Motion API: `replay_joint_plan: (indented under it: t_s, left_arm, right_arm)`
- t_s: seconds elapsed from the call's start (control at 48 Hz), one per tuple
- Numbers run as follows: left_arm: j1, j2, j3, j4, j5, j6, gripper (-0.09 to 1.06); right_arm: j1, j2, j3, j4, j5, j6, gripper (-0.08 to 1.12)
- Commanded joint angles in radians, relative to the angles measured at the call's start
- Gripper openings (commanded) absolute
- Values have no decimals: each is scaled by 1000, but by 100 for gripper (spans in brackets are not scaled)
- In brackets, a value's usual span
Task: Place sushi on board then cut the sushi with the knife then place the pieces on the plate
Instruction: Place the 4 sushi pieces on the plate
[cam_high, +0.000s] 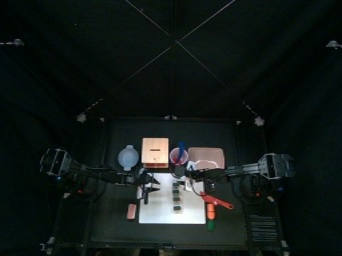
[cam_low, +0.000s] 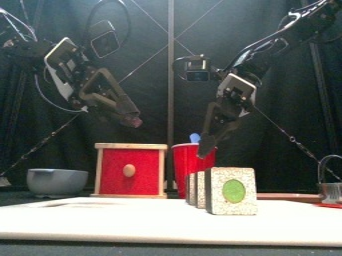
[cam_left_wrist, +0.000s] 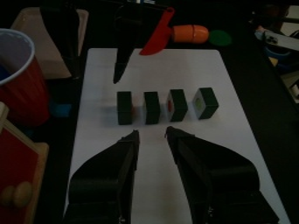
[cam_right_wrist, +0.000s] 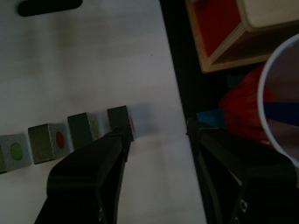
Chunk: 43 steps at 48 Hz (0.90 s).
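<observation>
- left gripper (cam_left_wrist: 152, 134): hangs over the left half of the white cutting board (cam_left_wrist: 205, 74), well clear of it; jaws apart, nothing in them; it's pointed at the side of the sushi row
- sushi pieces (cam_left_wrist: 177, 103): four dark green blocks standing mid-board, in a line running from the board's back edge toward its front, with a little gap between each; so imo the "put it on the board" and "cut it" parts are done
- right gripper (cam_right_wrist: 156, 134): up above the back part of the board, near the back end of the row; jaws spread and empty too; looks to me like it's lining up on that end piece, but it's not touching anything
- pink tray (cam_high: 205, 157): sits just behind the board's back right corner; can't spot any sushi on it, though it's tiny in the top view, so not 100% sure
- red knife (cam_left_wrist: 158, 37): lying at the right end of the board, neither gripper on it; guessing its job is finished
- what's left: basically the whole last step; all four pieces have to go from the board to the tray, one grab at a time I'd think
</observation>
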Motion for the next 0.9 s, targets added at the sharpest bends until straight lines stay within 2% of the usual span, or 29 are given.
replay_joint_plan:
  t_s: [0.021, 0.708, 0.896]
  left_arm:
    - [-2, -2, -11, 0, -3, 0, 73]
    - [-2, 6, -3, -5, -3, -2, 73]
    - [-3, 9, -5, -17, -3, -2, 73]
  right_arm:
    - [8, 0, -35, 12, -6, 0, 87]
    - [57, 107, -80, 71, -3, 0, 86]
    - [52, 137, -81, 71, -2, 2, 84]
